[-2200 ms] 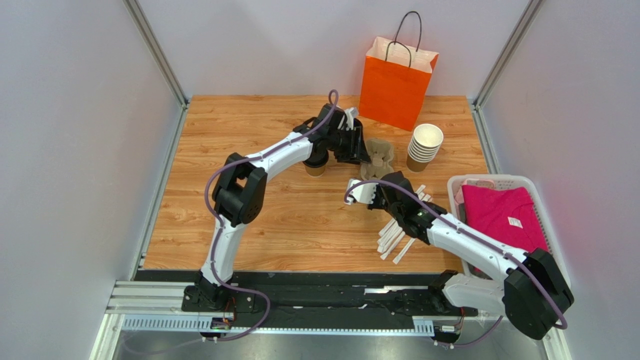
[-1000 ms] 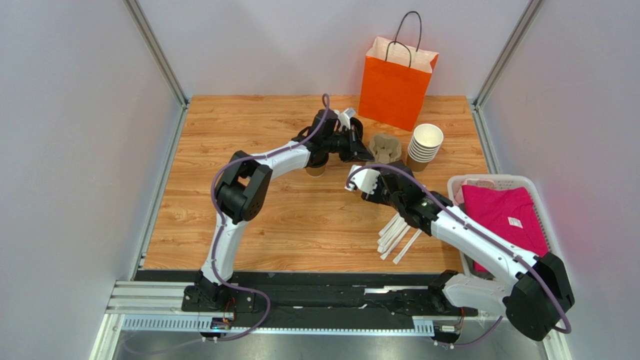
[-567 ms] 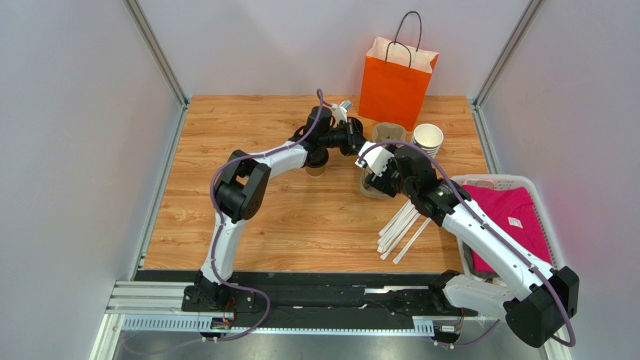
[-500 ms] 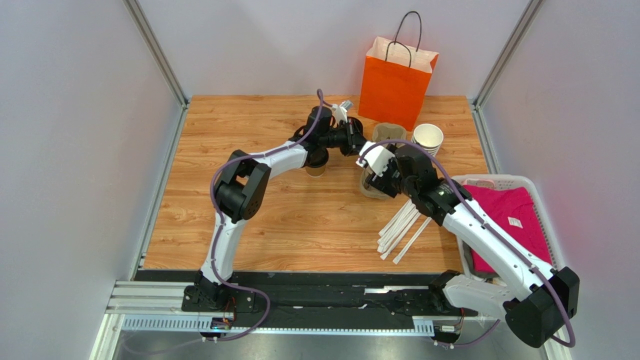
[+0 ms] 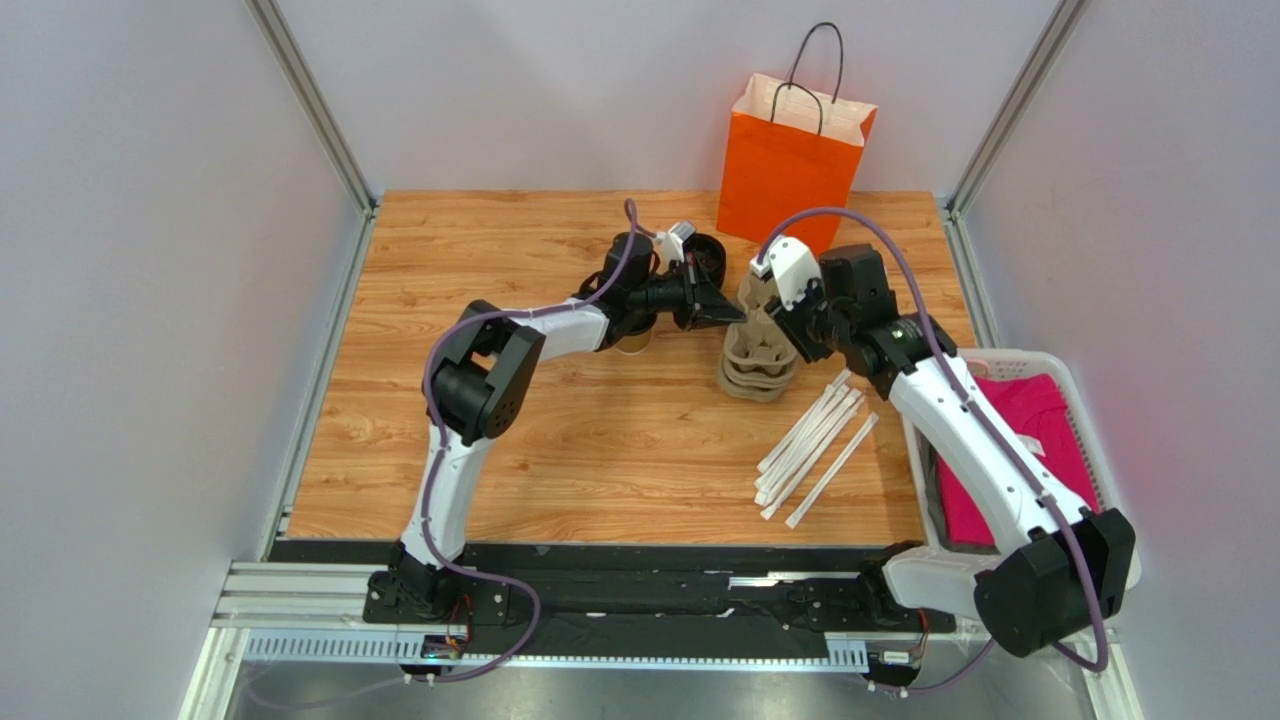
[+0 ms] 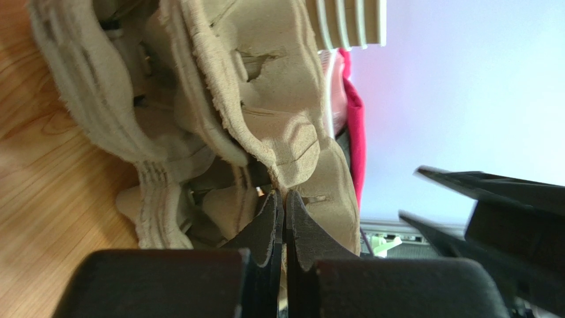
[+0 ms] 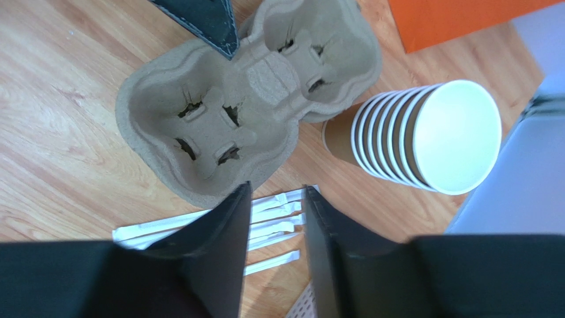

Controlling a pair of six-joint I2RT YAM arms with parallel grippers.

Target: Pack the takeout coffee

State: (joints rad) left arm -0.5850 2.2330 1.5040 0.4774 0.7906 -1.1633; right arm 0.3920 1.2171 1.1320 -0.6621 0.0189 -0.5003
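The takeout coffee shows only as a tan sliver (image 5: 637,344) under my left arm, its lid hidden. A stack of pulp cup carriers (image 5: 756,363) sits mid-table, and in the left wrist view the top one (image 6: 265,99) is tipped up from the others. My left gripper (image 5: 729,311) (image 6: 284,199) is shut on that carrier's rim. Its dark fingertip (image 7: 202,20) pinches the carrier (image 7: 245,99) in the right wrist view. My right gripper (image 5: 769,318) (image 7: 277,189) hangs above the carrier's near edge, open, with nothing between its fingers.
An orange paper bag (image 5: 789,158) stands at the back. Lidless stacked cups (image 7: 424,136) stand right of the carriers. Several wrapped straws (image 5: 812,443) (image 7: 272,218) lie nearer the front. A white basket (image 5: 962,360) with pink cloth sits at the right edge.
My right arm swung from above the straws to the back, over the carriers, and its jaws widened. The left gripper closed on the carrier rim while the carrier tilted up.
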